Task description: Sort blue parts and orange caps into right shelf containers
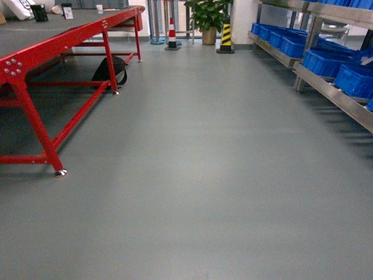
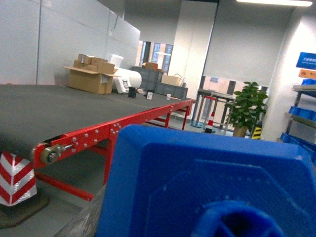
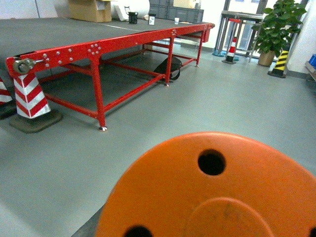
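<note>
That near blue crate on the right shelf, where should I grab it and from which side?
Take the blue crate by its front rim, coming from the aisle side. The shelf rail runs below it, another tier sits above and crates flank it, so that front edge looks the most open.

Blue crates (image 1: 303, 44), seemingly silver shelf (image 1: 335, 96), orange cap (image 3: 212, 192).
</note>
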`<state>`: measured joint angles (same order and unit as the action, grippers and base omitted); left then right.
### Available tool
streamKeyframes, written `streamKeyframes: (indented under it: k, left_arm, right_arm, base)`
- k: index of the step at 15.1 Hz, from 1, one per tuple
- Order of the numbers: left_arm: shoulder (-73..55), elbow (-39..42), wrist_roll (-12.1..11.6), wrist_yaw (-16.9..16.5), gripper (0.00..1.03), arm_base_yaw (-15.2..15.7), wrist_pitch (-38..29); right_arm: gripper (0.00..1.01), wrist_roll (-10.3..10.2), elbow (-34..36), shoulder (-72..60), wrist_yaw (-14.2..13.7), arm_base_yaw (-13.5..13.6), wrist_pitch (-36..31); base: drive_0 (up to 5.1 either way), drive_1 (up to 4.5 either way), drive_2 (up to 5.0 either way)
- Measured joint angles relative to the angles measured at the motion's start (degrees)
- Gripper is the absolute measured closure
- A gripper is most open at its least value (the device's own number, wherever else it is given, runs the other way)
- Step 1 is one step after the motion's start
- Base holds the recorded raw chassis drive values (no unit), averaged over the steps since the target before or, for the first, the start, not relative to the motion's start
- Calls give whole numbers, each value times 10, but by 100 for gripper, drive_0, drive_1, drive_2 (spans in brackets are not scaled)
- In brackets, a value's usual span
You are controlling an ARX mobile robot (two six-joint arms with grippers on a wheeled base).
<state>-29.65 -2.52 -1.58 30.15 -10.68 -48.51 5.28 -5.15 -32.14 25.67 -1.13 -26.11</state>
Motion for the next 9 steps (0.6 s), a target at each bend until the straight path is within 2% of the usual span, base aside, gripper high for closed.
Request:
streamKeyframes:
  k: [3, 9]
  left_arm:
    - [0, 0, 0, 3, 57, 0, 0]
    - [0, 0, 0, 3, 57, 0, 0]
  right_arm:
    - [59, 0, 0, 0, 1, 0, 0]
    - [59, 0, 0, 0, 1, 0, 0]
  base:
    - [0, 0, 0]
    - [13, 425, -400]
